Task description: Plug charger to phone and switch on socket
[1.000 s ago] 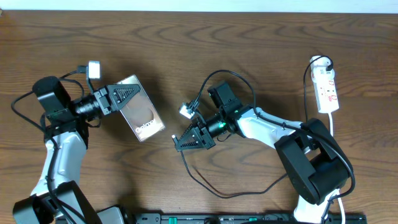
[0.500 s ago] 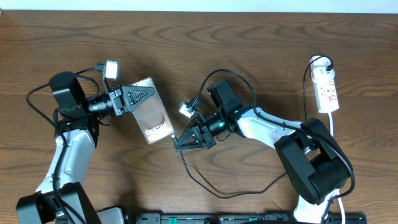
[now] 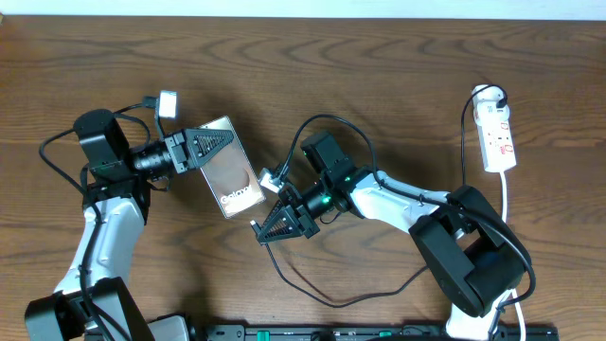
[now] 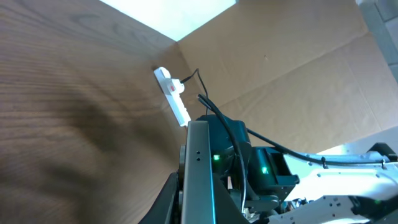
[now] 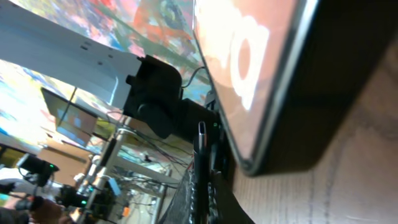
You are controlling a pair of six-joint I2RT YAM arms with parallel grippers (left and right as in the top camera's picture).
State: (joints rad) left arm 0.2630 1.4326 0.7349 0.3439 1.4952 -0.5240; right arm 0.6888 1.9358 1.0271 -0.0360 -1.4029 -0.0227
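I read the left gripper (image 3: 216, 144) as clamped on the phone (image 3: 230, 175) at its upper end. The right gripper (image 3: 270, 225) is closed on the charger (image 5: 201, 143) plug, just beside the phone's lettered end. The socket (image 3: 498, 133) lies well to the right of the phone.

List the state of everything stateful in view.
Brownish glossy slab phone: tilted, clamped by left gripper.
Thin black charger cable: plug end in right gripper, beside phone's lettered end; insertion unclear.
White elongated power-strip socket: untouched, switch position unreadable.
left gripper: jaws shut on phone.
right gripper: jaws shut on charger.
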